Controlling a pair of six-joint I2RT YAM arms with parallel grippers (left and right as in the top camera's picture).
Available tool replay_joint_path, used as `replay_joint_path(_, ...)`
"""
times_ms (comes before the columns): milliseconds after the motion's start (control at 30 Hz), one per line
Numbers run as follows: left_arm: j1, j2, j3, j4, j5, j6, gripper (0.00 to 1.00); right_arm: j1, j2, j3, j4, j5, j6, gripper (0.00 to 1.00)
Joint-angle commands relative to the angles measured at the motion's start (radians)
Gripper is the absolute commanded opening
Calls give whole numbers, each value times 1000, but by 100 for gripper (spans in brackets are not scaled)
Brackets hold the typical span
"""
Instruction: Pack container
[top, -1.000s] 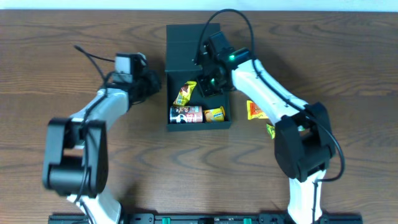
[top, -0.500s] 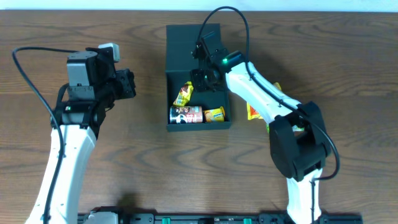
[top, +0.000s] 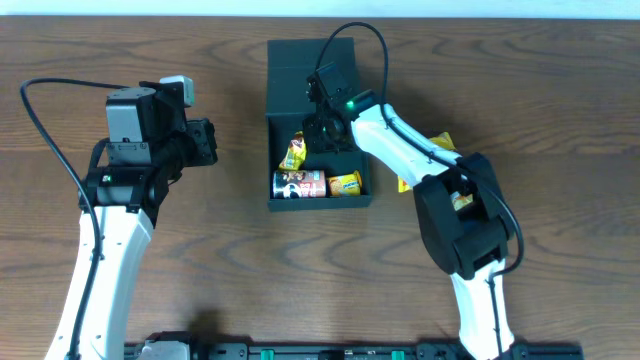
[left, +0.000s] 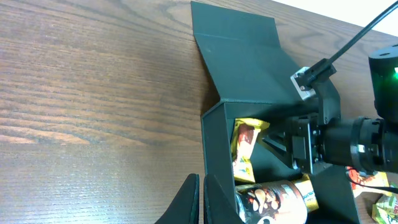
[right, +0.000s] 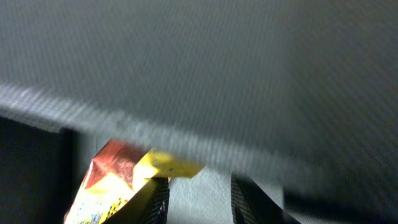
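Note:
The dark teal container stands at the table's middle back, its flap lid laid open away from me. Inside lie a yellow snack packet, a snack can and a small yellow packet. My right gripper reaches down into the container; in its wrist view it is open, with nothing between the fingers and the yellow-red packet against the left finger. My left gripper hangs shut left of the container; seen from its wrist, it sits just outside the container's left wall.
Loose snack packets lie on the table right of the container: a yellow one and an orange one, partly under my right arm. Cables loop above both arms. Bare wood stretches left of and in front of the container.
My left arm has pulled back from the container's left wall and risen. My right gripper has shifted left inside the container toward the yellow packet and its jaws have parted.

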Motion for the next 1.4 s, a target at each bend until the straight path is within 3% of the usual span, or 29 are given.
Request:
replay_joint_path(0, 4, -10, 6, -5, -11, 25, 6, 6, 14, 6, 22, 5, 15, 33)
replay_joint_path(767, 4, -10, 6, -5, -11, 27, 6, 14, 14, 6, 126, -201, -64, 35)
replay_joint_path(867, 4, -10, 6, -5, -11, 27, 6, 22, 14, 6, 127, -204, -93, 28)
replay_joint_path(1067, 4, -10, 6, -6, -11, 27, 6, 35, 14, 6, 134, -203, -95, 3)
replay_joint_path(1367, 4, -10, 6, -26, -11, 45, 6, 44, 14, 6, 143, -287, -219, 1)
